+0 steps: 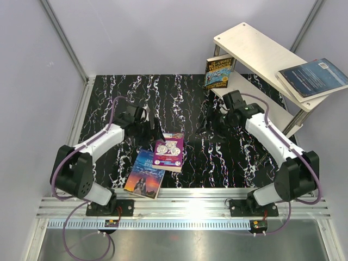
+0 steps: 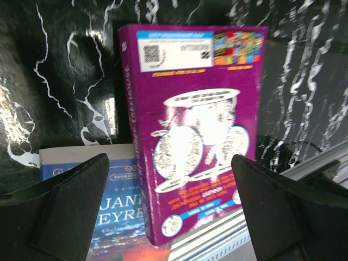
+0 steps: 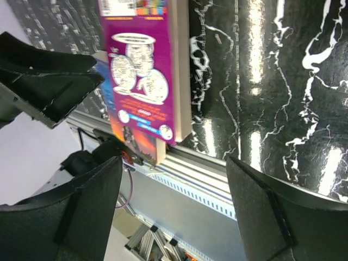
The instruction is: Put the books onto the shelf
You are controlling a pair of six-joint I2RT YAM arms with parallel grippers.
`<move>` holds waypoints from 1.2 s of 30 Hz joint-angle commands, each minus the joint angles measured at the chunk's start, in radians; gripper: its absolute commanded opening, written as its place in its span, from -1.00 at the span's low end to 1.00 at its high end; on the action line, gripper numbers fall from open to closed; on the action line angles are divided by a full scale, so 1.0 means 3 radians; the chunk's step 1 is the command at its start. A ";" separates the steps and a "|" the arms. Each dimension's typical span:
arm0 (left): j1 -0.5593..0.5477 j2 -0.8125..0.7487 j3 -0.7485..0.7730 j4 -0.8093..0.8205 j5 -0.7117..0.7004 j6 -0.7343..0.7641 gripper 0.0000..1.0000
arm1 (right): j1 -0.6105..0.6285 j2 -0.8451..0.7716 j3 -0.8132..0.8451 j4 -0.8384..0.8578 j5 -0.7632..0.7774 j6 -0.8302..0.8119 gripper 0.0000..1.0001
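The purple book with white circles (image 1: pixel 169 151) (image 2: pixel 196 136) (image 3: pixel 144 70) lies flat on the table, partly on top of the "Jane Eyre" book (image 1: pixel 144 173) (image 2: pixel 111 206). My left gripper (image 1: pixel 156 130) (image 2: pixel 169 163) hovers open just above the purple book, its fingers apart on either side and not touching it. Further right, my right gripper (image 1: pixel 209 129) (image 3: pixel 174 163) is open and holds nothing, over the table. On the shelf (image 1: pixel 255 46), the blue-yellow "Treehouse" book (image 1: pixel 219 72) stands on the lower board and a grey-blue book (image 1: pixel 312 78) lies on the top board.
The black marbled table (image 1: pixel 185 103) ends at an aluminium rail (image 1: pixel 185 209) at the near edge, right beside the two flat books. Grey walls close in the left and back. The shelf's metal posts (image 1: pixel 294 124) stand close to my right arm.
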 commanded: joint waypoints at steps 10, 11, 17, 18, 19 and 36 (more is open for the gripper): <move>-0.0029 0.0310 -0.0556 0.0878 0.0495 -0.0133 0.94 | 0.0123 0.0569 -0.1037 0.2127 -0.0626 0.0647 0.55; -0.0044 0.0346 -0.0561 0.0925 0.0536 -0.0143 0.93 | 0.0149 0.0676 -0.1022 0.2138 -0.0606 0.0642 0.54; -0.0065 0.0474 -0.0536 0.1068 0.0715 -0.0194 0.80 | 0.0394 0.1187 -0.0751 0.2230 -0.0529 0.0585 0.47; -0.0065 0.0474 -0.0536 0.1073 0.0726 -0.0189 0.76 | 0.0405 0.1229 -0.0720 0.2251 -0.0529 0.0621 0.46; -0.0065 0.0464 -0.0536 0.1068 0.0746 -0.0189 0.62 | 0.0420 0.1265 -0.0715 0.2291 -0.0539 0.0636 0.45; -0.0070 0.0111 -0.0388 0.1630 0.1600 -0.0506 -1.00 | 0.0425 0.1117 -0.0776 0.2225 -0.0360 0.0626 0.34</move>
